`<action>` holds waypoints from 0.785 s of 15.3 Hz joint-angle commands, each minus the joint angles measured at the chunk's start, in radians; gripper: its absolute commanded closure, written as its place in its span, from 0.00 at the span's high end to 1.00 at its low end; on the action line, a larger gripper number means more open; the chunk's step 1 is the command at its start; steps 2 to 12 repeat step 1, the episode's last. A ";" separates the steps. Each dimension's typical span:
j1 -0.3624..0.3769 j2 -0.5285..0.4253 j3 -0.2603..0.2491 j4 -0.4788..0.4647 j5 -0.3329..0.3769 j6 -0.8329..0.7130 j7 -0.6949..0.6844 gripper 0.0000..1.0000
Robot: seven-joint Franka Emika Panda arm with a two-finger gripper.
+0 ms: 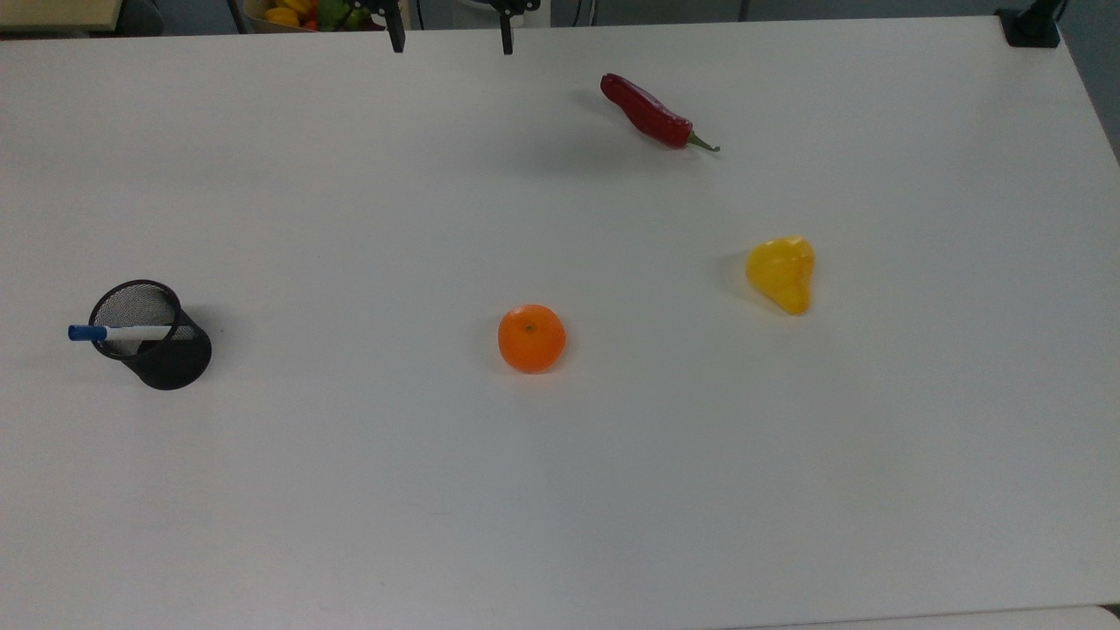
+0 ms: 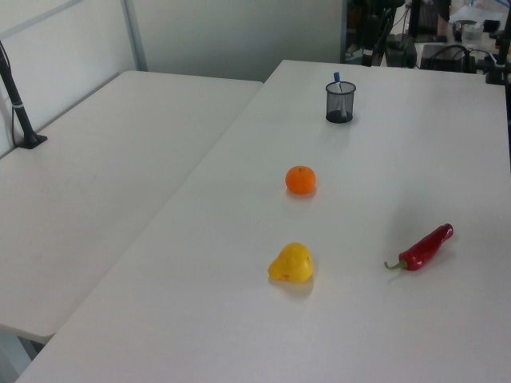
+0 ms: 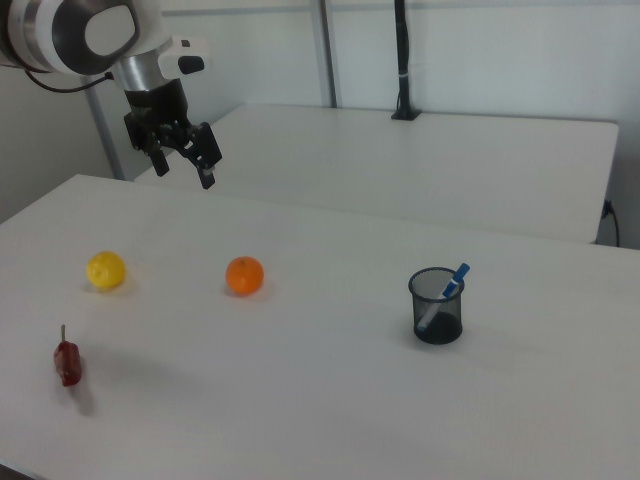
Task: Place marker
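- Here, the broad white rectangular table (image 1: 560, 490) is carrying every loose object, and in the left view and the right view a second white table (image 2: 104, 175) is standing just beside it.
- The white, round-jointed Franka robot arm (image 3: 95, 35) is reaching in from the right view's upper left, with its wrist turning downward above the table.
- The black two-finger gripper (image 3: 183, 165) is hanging high over the table with its jaws spread wide and nothing between them; in the top view its two dark fingertips (image 1: 396, 39) are poking in at the top edge, well apart from each other and from the marker.
- The black wire-mesh pen cup (image 1: 153, 337) is standing upright near the top view's left edge, well apart from the gripper.
- The slim white pen-shaped marker with a blue cap (image 1: 118, 332) is sitting inside the pen cup, leaning against the rim with its blue cap end sticking out over the edge; in the right view it is tilting toward the right view's upper right.
- The long red chili pepper with a green stem (image 1: 652, 114) is lying on the table near the top view's upper centre, the closest object to the gripper.
- The yellow pear-shaped fruit (image 1: 781, 273) is resting toward the top view's right.
- The round orange fruit (image 1: 531, 338) is sitting near the table's middle, between the pen cup and the yellow fruit.
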 commanded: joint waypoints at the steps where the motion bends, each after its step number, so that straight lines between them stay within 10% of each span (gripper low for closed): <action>1: 0.026 -0.013 -0.016 -0.022 0.012 0.024 -0.020 1.00; 12: 0.026 -0.013 -0.016 -0.022 0.012 0.024 -0.020 1.00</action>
